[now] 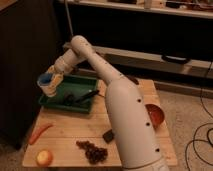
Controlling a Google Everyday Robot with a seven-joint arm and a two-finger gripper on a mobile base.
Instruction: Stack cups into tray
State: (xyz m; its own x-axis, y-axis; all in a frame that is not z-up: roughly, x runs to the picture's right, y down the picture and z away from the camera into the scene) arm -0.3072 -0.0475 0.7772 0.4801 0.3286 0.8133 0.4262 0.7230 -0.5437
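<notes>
My gripper (52,77) is at the end of the white arm, at the left of the camera view, shut on the cups (47,82). The light blue cup sits on top with the pale cream-white cup under it, as a stack. The stack is held above the left end of the dark green tray (60,103). The tray lies on the back left of the wooden table and holds a dark utensil (82,96).
On the wooden table (67,137) lie an orange carrot (39,133), a yellow-red apple (44,158), a bunch of dark grapes (92,151) and a small dark block (108,135). A reddish-brown bowl (155,114) stands at the right. Dark shelving stands behind.
</notes>
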